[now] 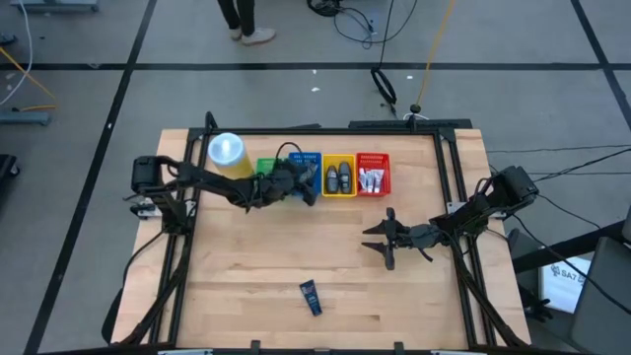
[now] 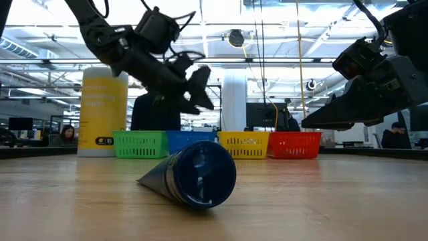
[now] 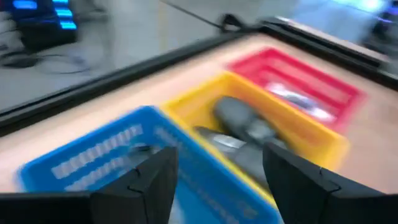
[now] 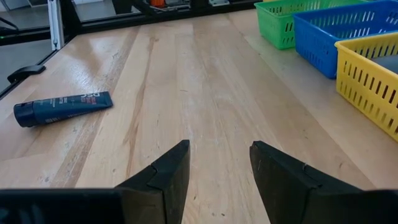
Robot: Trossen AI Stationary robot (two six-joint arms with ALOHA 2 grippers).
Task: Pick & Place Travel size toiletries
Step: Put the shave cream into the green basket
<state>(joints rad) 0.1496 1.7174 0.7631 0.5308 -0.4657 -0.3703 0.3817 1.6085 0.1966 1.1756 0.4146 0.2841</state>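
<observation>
A dark blue tube (image 1: 311, 296) lies flat on the table near its front edge; it also shows in the right wrist view (image 4: 62, 107) and close up in the low view (image 2: 194, 174). Dark grey oval sticks (image 3: 249, 134) lie in the yellow basket (image 1: 340, 176), and small white tubes (image 1: 371, 178) lie in the red basket (image 1: 373, 173). My left gripper (image 1: 306, 182) hangs open and empty above the blue basket (image 1: 308, 166). My right gripper (image 1: 380, 242) is open and empty above the bare table at the right, well clear of the blue tube.
A green basket (image 1: 266, 168) stands left of the blue one in the row at the far side. A tall yellow canister with a white lid (image 1: 227, 153) stands at the far left. A person's feet (image 1: 246, 25) show on the floor beyond the table.
</observation>
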